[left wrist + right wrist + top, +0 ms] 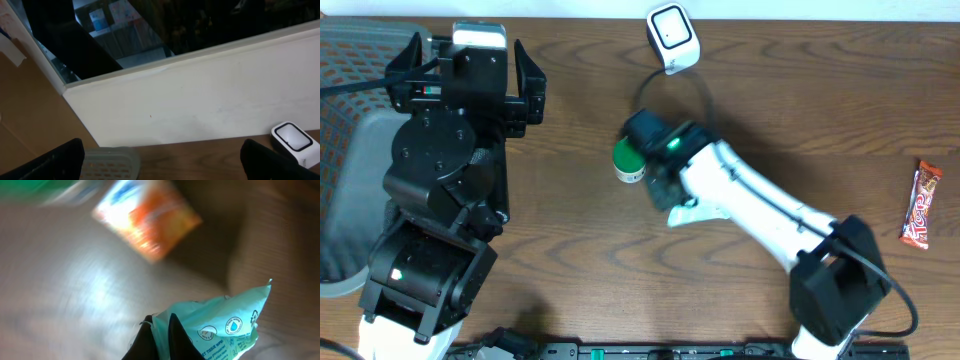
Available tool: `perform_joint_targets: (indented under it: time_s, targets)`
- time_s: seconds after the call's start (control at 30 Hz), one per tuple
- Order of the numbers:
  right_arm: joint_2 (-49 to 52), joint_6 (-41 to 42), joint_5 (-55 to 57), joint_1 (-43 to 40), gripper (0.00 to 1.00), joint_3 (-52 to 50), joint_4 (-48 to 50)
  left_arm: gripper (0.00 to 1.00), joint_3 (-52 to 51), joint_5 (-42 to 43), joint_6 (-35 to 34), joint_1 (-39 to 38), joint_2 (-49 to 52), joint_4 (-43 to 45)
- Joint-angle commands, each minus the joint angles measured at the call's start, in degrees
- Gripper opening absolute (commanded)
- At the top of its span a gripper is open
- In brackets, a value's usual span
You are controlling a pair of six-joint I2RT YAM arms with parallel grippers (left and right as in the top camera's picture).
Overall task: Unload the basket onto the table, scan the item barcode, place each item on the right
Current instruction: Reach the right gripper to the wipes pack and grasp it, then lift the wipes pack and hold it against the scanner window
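We have the right tool [157,339] clenched on a pale mint wet-tissue packet [215,330], which we take to be the item due for scanning. It pinches one end, and the packet's long axis runs out from the grip, a printed face turned to the wrist camera. We find no barcode on that face, so we cannot tell which side carries it. The packet looks lifted off the worktop [570,270], over its middle, where the right arm [760,205] reaches in from the near right corner.

What the coming move turns on is packet to scanner [672,38]. The scanner sits at the far edge, window facing up, and lies beyond the right tool and slightly to its right, near but apart, with bare wood between. We judge the next move to be a short carry toward the far edge, then a wrist turn that brings the barcode side down over the window.

The right arm is plainly the nearer. The left tool [470,52] stands released, jaws wide and holding nothing, well apart to the scanner's left. A green-lidded tub [628,160] stands just beside the right tool, and a blurred orange packet [147,222] lies on the wood ahead of it in the wrist view; we would steer clear of both
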Motion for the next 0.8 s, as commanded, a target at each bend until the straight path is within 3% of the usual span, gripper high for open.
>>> perform_joint_targets:
  time_s: [0.0,0.17,0.43,0.77]
  targets:
    - [-0.57,14.21,-4.20,-6.93,0.01,0.61,3.08,1.00,0.92,-0.35,0.55,0.24,-0.33,0.09]
    - [-0.57,30.82,-10.54,-15.06,0.01,0.59,12.04,1.00,0.92,-0.35,0.55,0.24,-0.33,0.09]
    - [-0.55,52.76,-9.97,-19.23,0.01,0.59,20.13,1.00,0.92,-0.33,0.55,0.24,-0.33,0.09]
    - [-0.22,68.00,-9.18,-19.54,0.01,0.59,20.09,1.00,0.92,-0.35,0.57,0.24,-0.33,0.09]
